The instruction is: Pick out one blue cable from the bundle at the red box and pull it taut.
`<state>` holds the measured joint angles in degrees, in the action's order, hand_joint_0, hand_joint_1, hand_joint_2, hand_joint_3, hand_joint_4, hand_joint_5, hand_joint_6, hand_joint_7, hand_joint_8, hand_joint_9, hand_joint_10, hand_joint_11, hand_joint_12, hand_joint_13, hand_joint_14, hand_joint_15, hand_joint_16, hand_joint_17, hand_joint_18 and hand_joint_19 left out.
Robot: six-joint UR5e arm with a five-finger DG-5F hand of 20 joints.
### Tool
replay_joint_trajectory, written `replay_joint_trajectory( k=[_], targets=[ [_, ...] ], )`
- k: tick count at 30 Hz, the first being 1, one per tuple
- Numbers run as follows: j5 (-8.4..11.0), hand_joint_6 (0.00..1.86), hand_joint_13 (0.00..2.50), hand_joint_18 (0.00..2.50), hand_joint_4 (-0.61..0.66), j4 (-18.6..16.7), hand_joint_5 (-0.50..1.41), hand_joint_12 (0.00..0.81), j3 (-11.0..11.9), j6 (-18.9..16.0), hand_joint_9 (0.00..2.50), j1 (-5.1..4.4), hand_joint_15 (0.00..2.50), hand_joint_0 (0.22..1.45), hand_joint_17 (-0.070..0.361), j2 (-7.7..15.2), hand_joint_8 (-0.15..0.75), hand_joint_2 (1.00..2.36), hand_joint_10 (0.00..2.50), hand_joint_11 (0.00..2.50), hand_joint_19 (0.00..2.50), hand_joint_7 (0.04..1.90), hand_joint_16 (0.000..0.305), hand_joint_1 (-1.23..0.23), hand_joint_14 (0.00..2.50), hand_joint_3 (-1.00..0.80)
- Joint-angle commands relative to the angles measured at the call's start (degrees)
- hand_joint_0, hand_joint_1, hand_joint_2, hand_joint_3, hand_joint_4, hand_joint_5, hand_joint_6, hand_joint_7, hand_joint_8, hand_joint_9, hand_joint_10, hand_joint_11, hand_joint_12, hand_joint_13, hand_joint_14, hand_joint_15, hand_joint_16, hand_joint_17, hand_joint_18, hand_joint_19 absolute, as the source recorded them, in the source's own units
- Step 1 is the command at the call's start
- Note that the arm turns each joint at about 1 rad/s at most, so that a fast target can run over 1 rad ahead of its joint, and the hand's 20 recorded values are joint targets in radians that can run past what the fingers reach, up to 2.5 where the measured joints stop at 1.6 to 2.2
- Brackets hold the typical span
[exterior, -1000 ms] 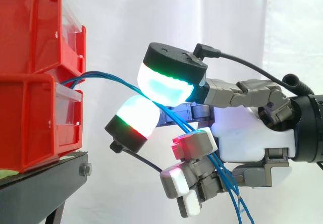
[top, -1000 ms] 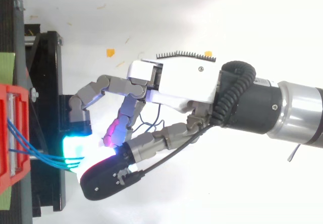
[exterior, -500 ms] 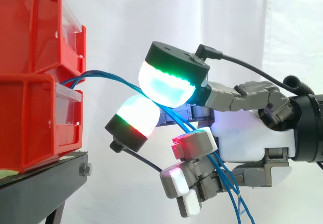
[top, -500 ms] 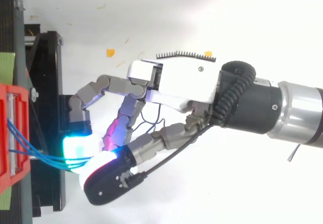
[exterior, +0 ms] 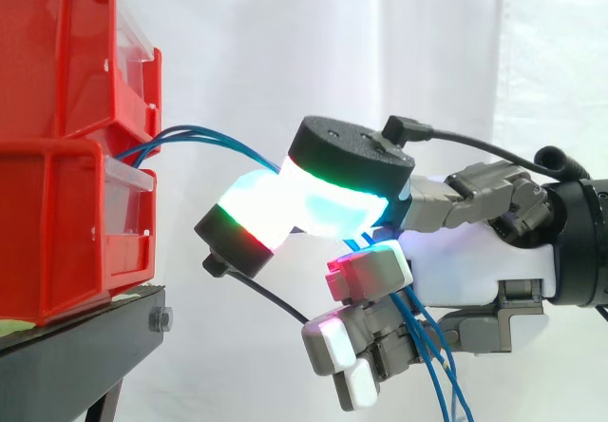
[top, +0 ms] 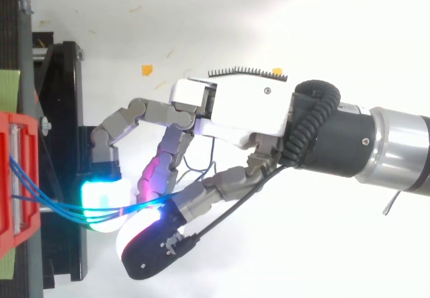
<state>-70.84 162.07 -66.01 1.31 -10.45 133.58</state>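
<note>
We see bright, even light in both views. The white curtain [exterior: 285, 42] looks almost blank with glare. The pads [exterior: 323, 208] on the hand [exterior: 475, 270] shine so hard they wash out.

Level side camera, overhead camera, both close, sharing hand [exterior: 467, 262] and seemingly red bins [exterior: 55, 203]

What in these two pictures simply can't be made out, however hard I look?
- Side view: how many blue cables the hand actually pinches; its glowing pads cover the spot.
- Side view: where the cables end below the hand; the bottom edge cuts them off.
- Both views: where the cables begin inside the red bins; the bin walls hide it from the side, and the left edge cuts the bins off from above.
</note>
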Motion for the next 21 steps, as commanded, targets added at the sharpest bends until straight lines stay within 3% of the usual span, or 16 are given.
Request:
replay_joint_trajectory(
  k=[1,5,9,11,16,21],
  targets=[
    [0.0,0.9,1.13,0.95,0.01,0.09,-0.07,0.376,0.01,-0.08,1.44,-0.01,0.67,0.54,0.119,0.01,0.294,1.0,0.04,0.93,0.66,0.97,0.053,-0.85,0.03,-0.5],
    [0.0,0.87,1.14,0.96,0.03,0.36,-0.07,0.398,0.01,0.01,1.43,-0.01,0.66,0.48,0.128,0.01,0.303,1.0,0.04,0.91,0.66,0.93,0.057,-0.78,0.03,-0.5],
    [-0.27,0.86,1.11,0.91,0.03,0.44,-0.08,0.386,0.01,-0.08,1.42,0.08,0.68,0.55,0.121,0.01,0.295,1.0,0.04,0.92,0.68,0.96,0.054,-0.63,0.03,-0.5],
    [-0.36,0.86,1.1,0.9,0.02,0.44,-0.08,0.385,0.01,0.01,1.4,-0.01,0.67,0.58,0.12,-0.07,0.291,1.0,0.04,0.91,0.69,0.94,0.053,-0.64,0.03,-0.5],
    [-0.36,0.89,1.08,0.88,0.0,0.53,-0.09,0.383,0.01,-0.08,1.38,-0.01,0.67,0.59,0.121,0.01,0.305,1.02,0.04,0.92,0.69,0.95,0.054,-0.72,0.02,-0.23],
    [-0.62,0.9,1.12,0.97,0.02,0.71,-0.08,0.427,0.01,-0.08,1.42,0.08,0.64,0.59,0.143,-0.07,0.342,1.01,0.03,0.89,0.63,0.97,0.064,-0.79,0.02,-0.1]
  ],
)
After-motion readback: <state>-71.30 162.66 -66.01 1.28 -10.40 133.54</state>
